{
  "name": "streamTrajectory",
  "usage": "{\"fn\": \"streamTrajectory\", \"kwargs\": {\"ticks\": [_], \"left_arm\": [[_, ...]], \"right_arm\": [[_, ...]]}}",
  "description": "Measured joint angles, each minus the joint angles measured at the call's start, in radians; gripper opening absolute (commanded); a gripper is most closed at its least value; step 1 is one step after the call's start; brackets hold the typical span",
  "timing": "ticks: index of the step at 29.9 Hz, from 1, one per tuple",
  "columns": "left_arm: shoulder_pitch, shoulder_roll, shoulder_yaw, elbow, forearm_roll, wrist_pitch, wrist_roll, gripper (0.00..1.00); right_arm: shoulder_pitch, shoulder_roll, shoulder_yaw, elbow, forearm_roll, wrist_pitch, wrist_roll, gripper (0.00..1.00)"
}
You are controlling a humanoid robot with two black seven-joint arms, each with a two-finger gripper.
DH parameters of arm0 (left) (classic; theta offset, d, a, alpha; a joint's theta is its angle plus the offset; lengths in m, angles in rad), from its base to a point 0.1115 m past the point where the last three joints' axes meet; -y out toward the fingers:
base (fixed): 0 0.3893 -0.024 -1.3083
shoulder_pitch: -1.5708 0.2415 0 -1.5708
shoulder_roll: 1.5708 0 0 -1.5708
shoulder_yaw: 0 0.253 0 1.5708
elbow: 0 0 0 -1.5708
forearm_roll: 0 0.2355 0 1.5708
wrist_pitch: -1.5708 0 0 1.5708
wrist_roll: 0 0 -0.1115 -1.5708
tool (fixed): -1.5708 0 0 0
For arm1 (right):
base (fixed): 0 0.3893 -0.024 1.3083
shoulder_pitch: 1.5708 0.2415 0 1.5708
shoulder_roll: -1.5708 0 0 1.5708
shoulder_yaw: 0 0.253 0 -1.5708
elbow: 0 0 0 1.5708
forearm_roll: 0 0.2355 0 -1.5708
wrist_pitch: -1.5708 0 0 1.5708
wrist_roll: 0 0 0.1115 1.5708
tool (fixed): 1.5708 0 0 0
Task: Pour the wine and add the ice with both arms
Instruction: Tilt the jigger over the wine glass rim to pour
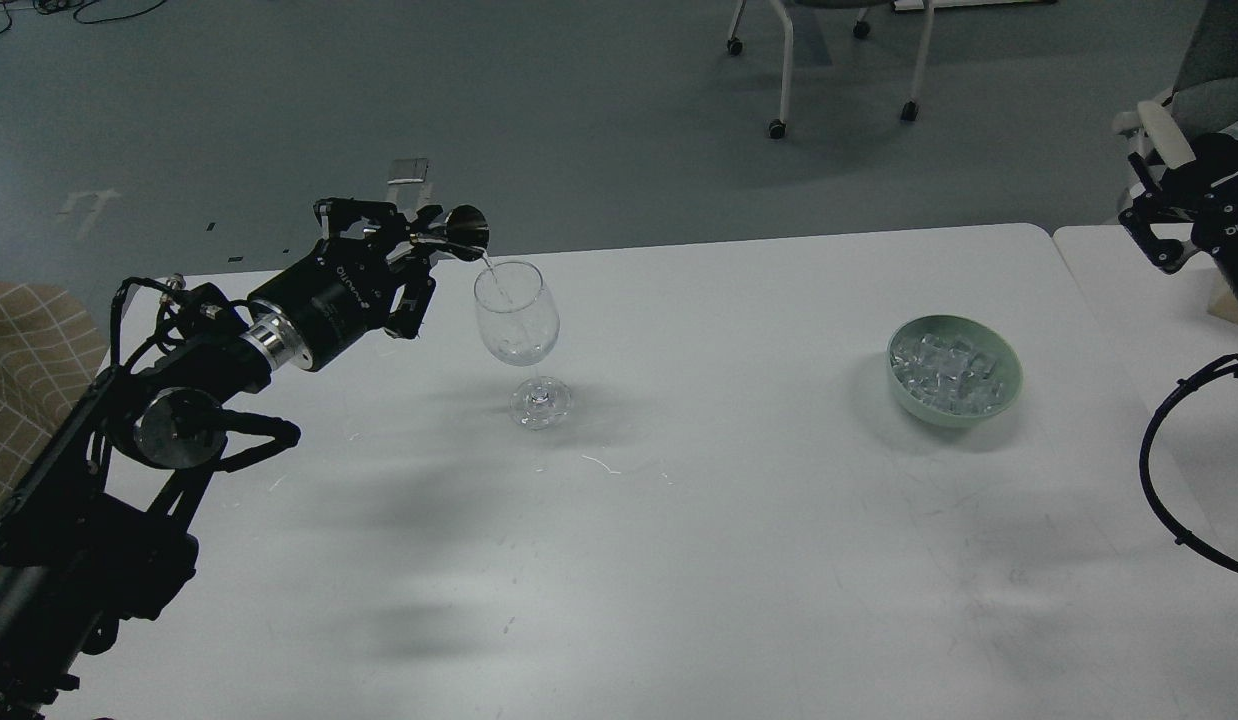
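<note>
My left gripper (419, 243) is shut on a steel hourglass-shaped jigger (459, 233), tipped on its side just above the rim of a clear stemmed glass (517, 320). A thin stream of clear wine (490, 268) runs from the jigger's mouth into the glass. The glass stands upright on the white table (679, 550). A pale green round bowl (1005, 394) holding a heap of clear ice cubes (947, 372) sits to the right. My right gripper (1149, 235) is at the far right edge, raised over the table's back corner, well right of the bowl; its fingers are dark and indistinct.
A second white table (1129, 290) adjoins on the right. A tan checked cushion (29, 350) is at the left edge. Chair legs with castors (779, 125) stand on the grey floor behind. A black cable loop (1169, 470) hangs at the right edge.
</note>
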Motion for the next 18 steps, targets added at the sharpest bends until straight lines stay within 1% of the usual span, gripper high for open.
{"fn": "streamTrajectory", "kwargs": {"ticks": [6,18], "left_arm": [[-0.001,0.015,0.0,0.0,0.04,-0.044,0.001,0.0],[-0.017,0.009,0.0,-0.001,0.106,-0.044,0.005,0.0]], "right_arm": [[0.0,0.003,0.0,0.002,0.0,0.0,0.0,1.0],[0.0,0.004,0.0,0.004,0.0,0.0,0.0,1.0]]}}
